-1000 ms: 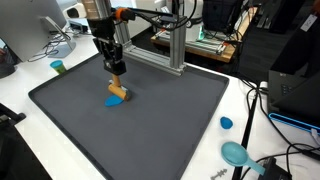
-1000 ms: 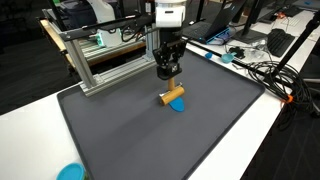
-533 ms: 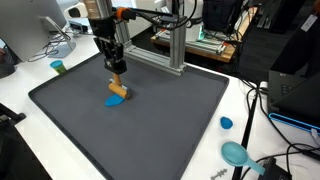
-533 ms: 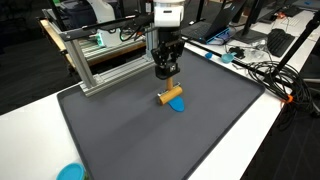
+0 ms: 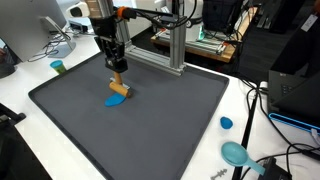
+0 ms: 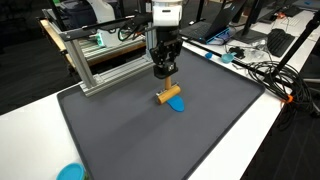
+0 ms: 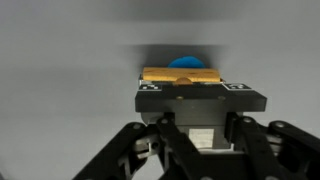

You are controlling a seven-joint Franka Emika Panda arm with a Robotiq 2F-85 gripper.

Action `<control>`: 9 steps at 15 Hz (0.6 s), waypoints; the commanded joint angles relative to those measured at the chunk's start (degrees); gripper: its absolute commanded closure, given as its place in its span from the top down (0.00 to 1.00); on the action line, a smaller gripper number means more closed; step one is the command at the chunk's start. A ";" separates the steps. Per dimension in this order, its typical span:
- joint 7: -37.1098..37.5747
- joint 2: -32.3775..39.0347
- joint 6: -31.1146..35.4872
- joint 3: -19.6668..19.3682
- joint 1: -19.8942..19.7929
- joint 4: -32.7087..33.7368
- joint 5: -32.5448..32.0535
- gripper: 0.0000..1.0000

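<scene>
One black two-fingered tool (image 5: 117, 70) hangs at the upper left of the first exterior view and the upper centre of the second, gripping a short tan wooden cylinder (image 5: 118, 88). The cylinder leans on a small blue lump of modelling clay (image 5: 114, 100) on the dark grey mat (image 5: 170, 120) covering the white desk (image 5: 18, 92). The tool's fingers are clamped on the wood; the wrist view shows the cylinder (image 7: 180, 75) at centre frame with the clay (image 7: 187, 62) just above it.

Black gripper (image 6: 165, 74), angular linkages; pale grey wrist (image 6: 165, 14); orange ring (image 5: 121, 14).
</scene>
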 commanded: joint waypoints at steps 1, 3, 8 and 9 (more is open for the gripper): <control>-2.11 -1.99 -5.10 -0.83 -0.92 -4.89 -2.97 0.22; -2.25 -2.77 -5.90 -1.08 -0.87 -5.16 -3.56 0.22; 0.32 -2.61 -7.19 -0.72 -1.02 -3.47 -1.87 0.22; 0.65 -3.03 -6.58 -0.60 -1.23 -3.80 -0.91 0.22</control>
